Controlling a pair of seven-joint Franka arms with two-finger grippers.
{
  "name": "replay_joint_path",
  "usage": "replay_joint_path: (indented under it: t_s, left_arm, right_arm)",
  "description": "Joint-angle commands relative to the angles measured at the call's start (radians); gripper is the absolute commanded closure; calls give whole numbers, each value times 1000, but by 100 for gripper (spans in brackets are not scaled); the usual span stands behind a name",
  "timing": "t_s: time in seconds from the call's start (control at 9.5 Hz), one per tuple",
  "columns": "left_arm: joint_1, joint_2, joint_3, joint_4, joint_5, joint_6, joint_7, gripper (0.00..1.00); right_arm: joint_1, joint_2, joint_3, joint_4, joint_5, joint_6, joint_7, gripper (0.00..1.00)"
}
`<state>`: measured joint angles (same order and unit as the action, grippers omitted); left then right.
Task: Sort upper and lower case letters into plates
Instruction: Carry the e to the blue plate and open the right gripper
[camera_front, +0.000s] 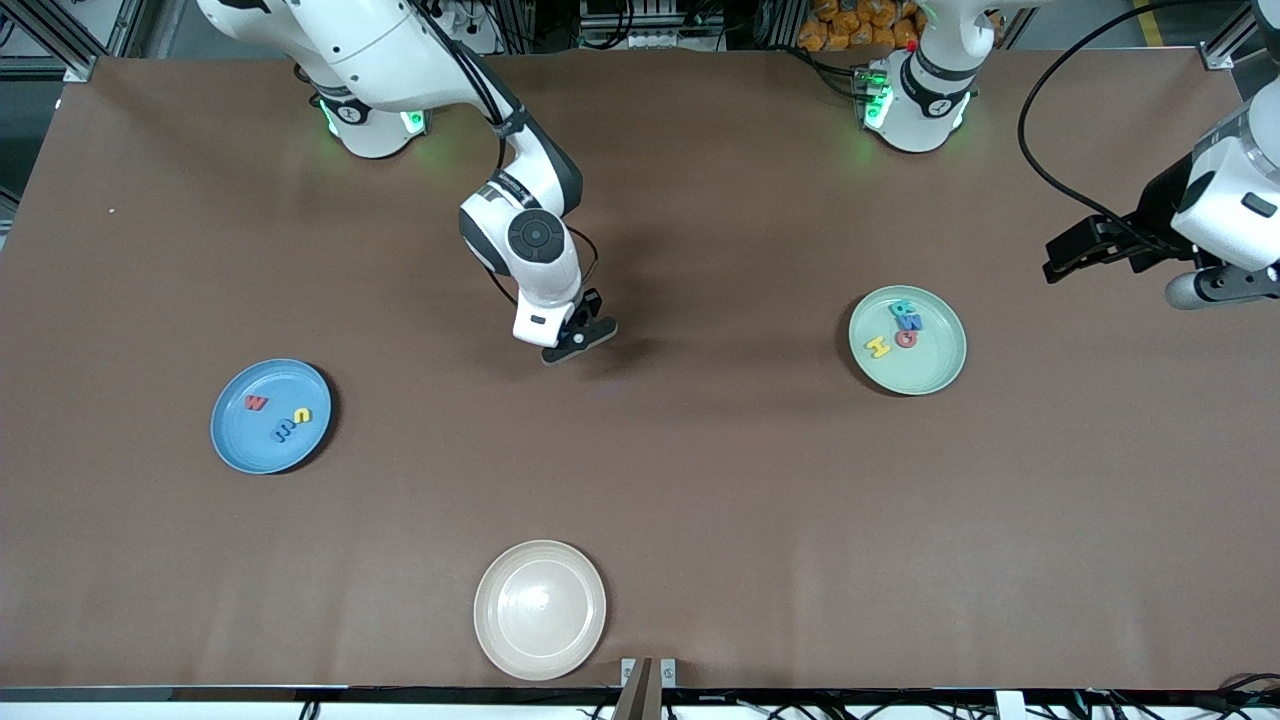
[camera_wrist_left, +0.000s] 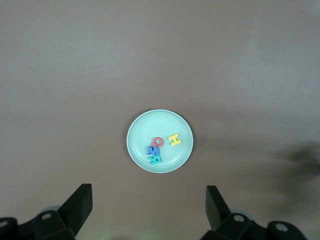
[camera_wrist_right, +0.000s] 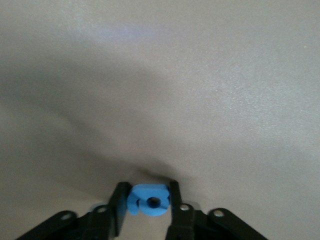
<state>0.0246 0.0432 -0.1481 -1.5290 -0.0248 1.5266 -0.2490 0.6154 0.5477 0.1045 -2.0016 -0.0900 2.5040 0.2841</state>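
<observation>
My right gripper (camera_front: 578, 338) clamps blue letter (camera_wrist_right: 148, 199) at frame centre | blue plate (camera_front: 232, 452) lies lower-left | left gripper (camera_wrist_left: 149, 212) spread, waiting.

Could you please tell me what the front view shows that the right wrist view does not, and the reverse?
Only the front view shows the blue plate with three letters, the mint plate with four, the bare cream plate, and the left hand, open, waiting at its own end of the table. Only the right wrist view shows the blue letter pinched between the fingers. Both show the right hand low over the brown table, between the two plates.
</observation>
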Motion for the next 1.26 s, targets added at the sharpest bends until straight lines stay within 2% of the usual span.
replay_joint_path:
  t_s: [0.0,0.21,0.74,1.05,1.16]
  left_arm:
    - [3,-29,-19,-19,-12,-37,28,0]
    - [3,-28,-42,-16,-12,-52,36,0]
    - [15,-26,-44,-14,-12,-54,94,0]
    - [9,-19,-42,-8,-11,-54,85,0]
    - [9,-19,-44,-8,-11,-54,83,0]
  right_arm:
    - [-22,-27,7,-11,7,9,-3,100]
    - [-87,-63,9,15,9,-2,-35,100]
    - [-522,-155,3,23,7,-132,-466,100]
    - [-777,-117,0,17,3,-154,-762,100]
    - [-811,-109,0,18,1,-154,-804,99]
